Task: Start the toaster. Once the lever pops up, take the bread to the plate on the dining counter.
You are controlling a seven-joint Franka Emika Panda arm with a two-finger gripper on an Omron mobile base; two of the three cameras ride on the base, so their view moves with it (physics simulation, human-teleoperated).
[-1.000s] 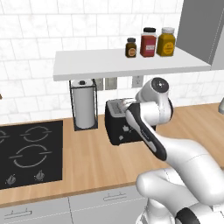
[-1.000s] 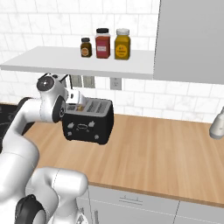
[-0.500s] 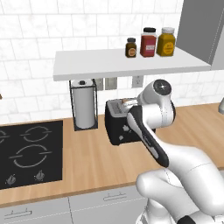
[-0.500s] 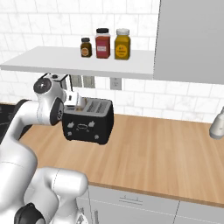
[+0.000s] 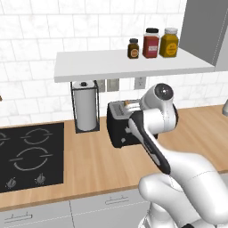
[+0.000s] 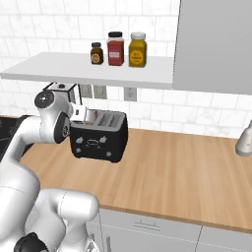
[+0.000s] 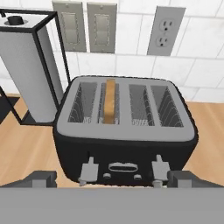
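Partly hidden toaster [image 5: 119, 129] behind arm, bread [image 7: 110, 101] edge-on

The white arm rises from the lower right of the left base view, bends at a dark-jointed elbow near the frame's centre, and reaches away from the camera. In the right base view it climbs the left edge and folds at upper left, forearm pointing toward frame centre. In the hand view, the gripper [image 7: 112, 179] sits along the bottom edge with its jaws spread wide: one dark fingertip at lower left, the other at lower right. Nothing is held between them.
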